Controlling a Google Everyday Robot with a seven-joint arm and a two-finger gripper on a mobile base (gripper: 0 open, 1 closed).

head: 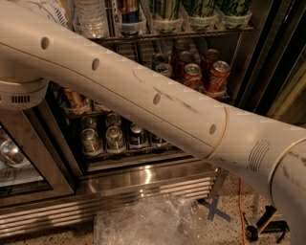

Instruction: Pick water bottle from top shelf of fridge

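Observation:
The fridge [143,184] stands open in front of me, with wire racks and a louvred steel base. The bottom of a clear ribbed water bottle [90,18] shows at the upper left on the top shelf [191,33]; its cap and label are cut off by the frame's top edge. My white arm [158,100] crosses the view from the lower right to the upper left and hides part of the racks. My gripper is out of view, past the upper left edge of the frame.
Green cans in clear plastic holders and a blue can [128,12] stand on the top shelf. Red soda cans [217,76] stand at the right of the middle rack and silver cans [114,139] on the lower one. Crumpled clear plastic [148,222] and a blue tape cross [214,210] lie on the floor.

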